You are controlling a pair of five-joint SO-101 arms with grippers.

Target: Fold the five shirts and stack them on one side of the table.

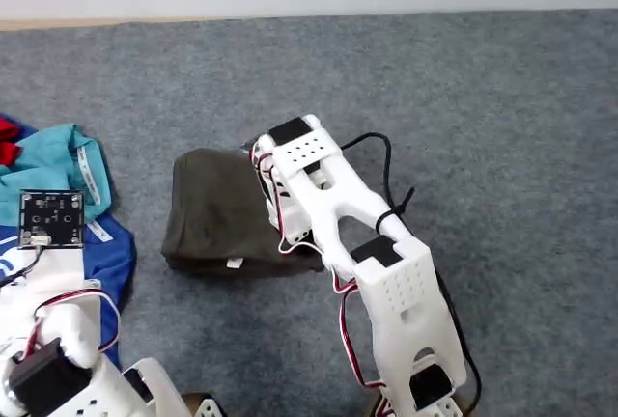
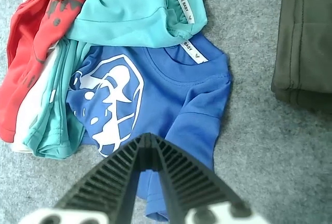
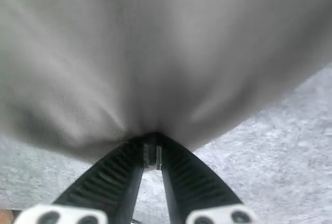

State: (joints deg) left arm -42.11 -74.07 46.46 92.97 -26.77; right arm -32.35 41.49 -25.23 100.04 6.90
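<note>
Grey, carpet-textured surface [image 1: 502, 127] takes up nearly the whole high view; a pale strip runs along the top edge of the frame.

Right arm [image 1: 386, 272]: white, rising from the bottom edge right of centre and angling up-left toward mid-frame. Its wrist sits at the right edge of the dark olive shirt [image 1: 208, 209].

Dark olive shirt: folded into a compact rectangle, lying just left of centre in the high view, well apart from the other garments. In the left wrist view one edge of it [image 2: 306, 37] shows layered folds.

Left arm [image 1: 68, 340]: lower left corner of the high view, over the clothes pile.

Pile at the left edge of the high view, unfolded:
- blue shirt [image 2: 155, 99] with a white print, spread flattest, nearest the olive one
- teal shirt [image 2: 129, 16], bunched, overlapping the blue collar
- red shirt [image 2: 36, 42], crumpled at the pile's far side, touching the teal

Right gripper [image 3: 151, 141]: fingers clamped on a fold of the olive shirt, cloth drawn taut and puckering at the tips.

Left gripper [image 2: 149, 143]: fingers together, nothing between them, tips over the blue shirt's lower part.
</note>
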